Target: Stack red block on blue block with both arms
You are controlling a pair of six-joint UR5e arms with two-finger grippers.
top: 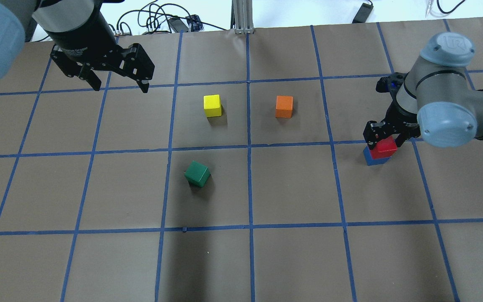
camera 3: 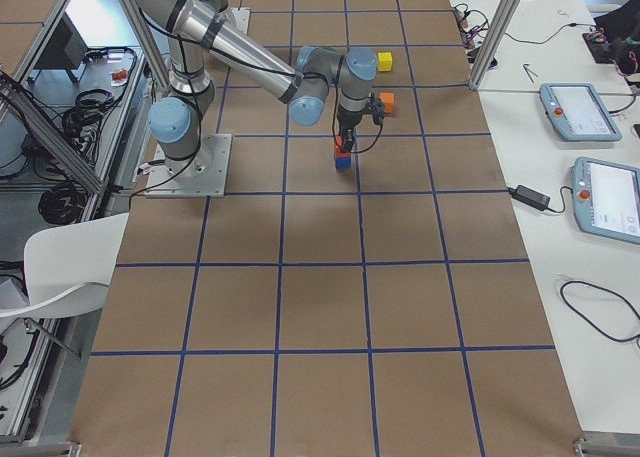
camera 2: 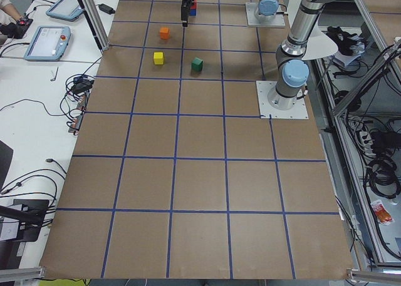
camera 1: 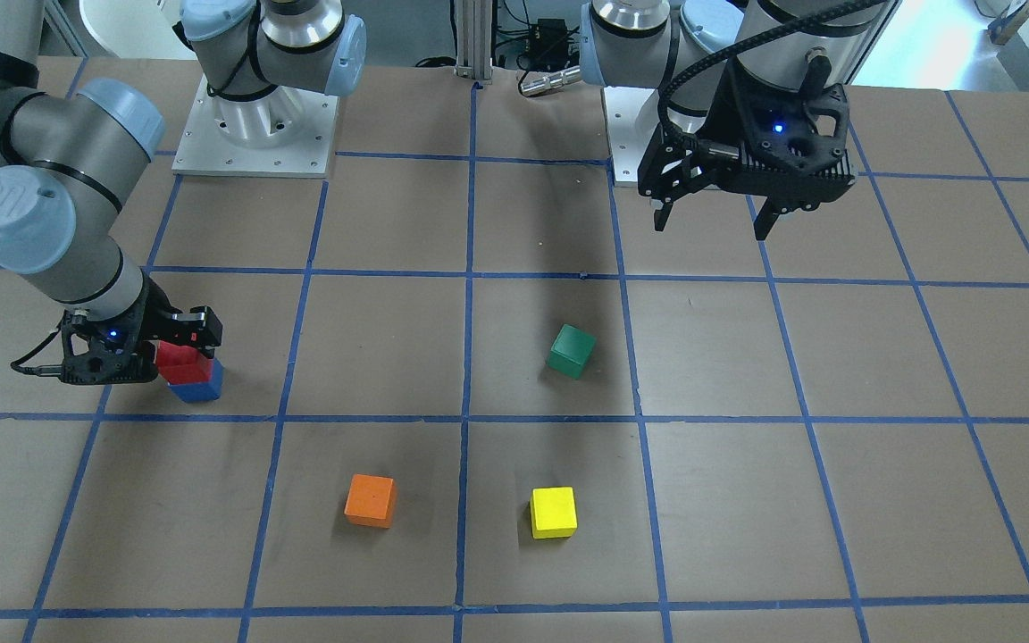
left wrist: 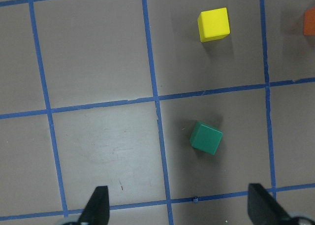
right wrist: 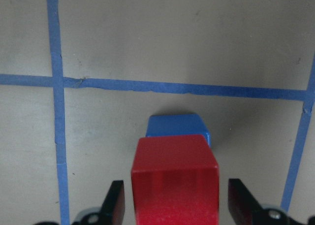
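Observation:
The red block point(right wrist: 174, 178) sits on top of the blue block point(right wrist: 177, 125), set slightly off from it, on the robot's right side of the table; both show in the overhead view point(top: 385, 147) point(top: 372, 159). My right gripper point(right wrist: 177, 205) straddles the red block with its jaws open and a thin gap on each side; it also shows in the front view point(camera 1: 177, 353). My left gripper point(top: 120, 86) is open and empty, high above the table's far left, with its fingertips point(left wrist: 98, 208) over a bare square.
A green cube point(top: 197, 173) lies tilted near the middle. A yellow cube point(top: 212, 105) and an orange cube point(top: 284, 106) lie farther from the robot. Blue tape lines grid the brown table point(top: 292, 188).

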